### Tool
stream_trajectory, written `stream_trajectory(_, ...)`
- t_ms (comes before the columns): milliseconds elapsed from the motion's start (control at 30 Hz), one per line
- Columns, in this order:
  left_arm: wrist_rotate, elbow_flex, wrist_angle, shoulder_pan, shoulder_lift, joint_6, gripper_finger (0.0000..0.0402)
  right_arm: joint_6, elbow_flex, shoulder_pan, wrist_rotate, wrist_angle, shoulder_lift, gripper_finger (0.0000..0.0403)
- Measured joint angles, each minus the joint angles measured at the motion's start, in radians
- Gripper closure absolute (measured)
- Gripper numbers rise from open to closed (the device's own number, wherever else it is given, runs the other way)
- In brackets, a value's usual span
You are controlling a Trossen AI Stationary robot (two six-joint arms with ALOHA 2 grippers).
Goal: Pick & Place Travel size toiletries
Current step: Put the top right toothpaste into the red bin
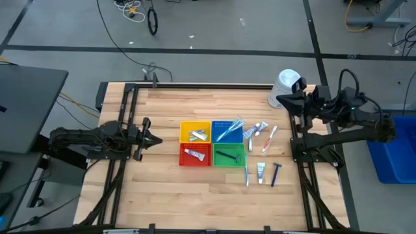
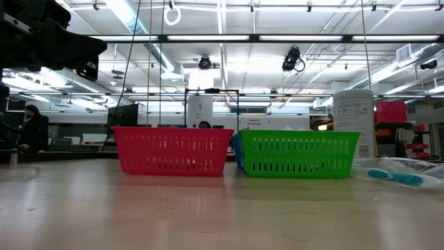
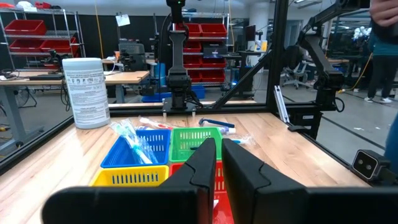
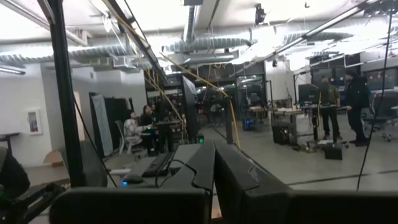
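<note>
Two dark fingers of the left gripper (image 3: 217, 163) are filling the bottom of the left wrist view, pressed nearly together with only a thin slit between them and nothing held. Seen from above, this gripper (image 1: 156, 140) is hovering over the pale wooden table (image 1: 162, 188), left of the baskets and apart from them.

Four small plastic mesh baskets are sitting together as a square at the table's middle. A yellow basket (image 1: 195, 131) is holding silvery packets (image 1: 199, 136), a blue basket (image 1: 227, 130) is holding slim clear toothbrushes (image 1: 229, 130), a red basket (image 1: 195, 155) is holding a small white tube (image 1: 194, 154), and a green basket (image 1: 229, 155) is holding a dark razor (image 1: 227, 156).

More toiletries are lying loose on the wood just right of the baskets: a toothbrush with a red end (image 1: 270, 138), another small tube (image 1: 260, 171), a blue-handled toothbrush (image 1: 247, 175) and a dark blue razor (image 1: 275, 174).

A large white cylindrical container (image 1: 286, 84) is standing at the far right corner. The right gripper (image 1: 284, 99) is moving beside it, raised and aimed at the room, fingers (image 4: 205, 169) clenched on nothing.
</note>
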Motion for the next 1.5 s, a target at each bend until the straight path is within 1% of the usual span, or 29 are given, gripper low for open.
stream_trajectory(267,0.000,0.000,0.000,0.000,0.000,0.000,0.0370,-0.027,0.000,0.000,0.000,0.005,0.037,0.0387)
stream_trajectory(467,0.000,0.000,0.000,0.000,0.000,0.000,0.0369,-0.026,0.000,0.000,-0.001,0.010,0.041,0.0387)
stream_trajectory(600,0.000,0.000,0.000,0.000,0.000,0.000,0.0370,-0.025,0.000,0.000,-0.044,0.010,0.041,0.0387)
stream_trajectory(767,0.000,0.000,0.000,0.000,0.000,0.000,0.0369,-0.023,0.000,-0.001,-0.052,-0.005,0.040,0.0387)
stream_trajectory(933,0.000,0.000,0.000,0.000,0.000,0.000,0.0369,-0.033,0.063,-0.001,-0.052,-0.114,0.053,0.0387)
stream_trajectory(1067,0.000,0.000,0.000,0.000,0.000,0.000,0.0369,-0.080,0.129,-0.001,-0.041,-0.209,0.076,0.0387)
stream_trajectory(1267,0.000,0.000,0.000,0.000,0.000,0.000,0.0369,-0.082,0.214,-0.009,-0.034,-0.320,0.112,0.0387)
stream_trajectory(1367,0.000,0.000,0.000,0.000,0.000,0.000,0.0369,-0.082,0.244,-0.022,-0.033,-0.380,0.125,0.0387)
stream_trajectory(1500,0.000,0.000,0.000,0.000,0.000,0.000,0.0370,-0.081,0.248,-0.034,-0.032,-0.430,0.127,0.0387)
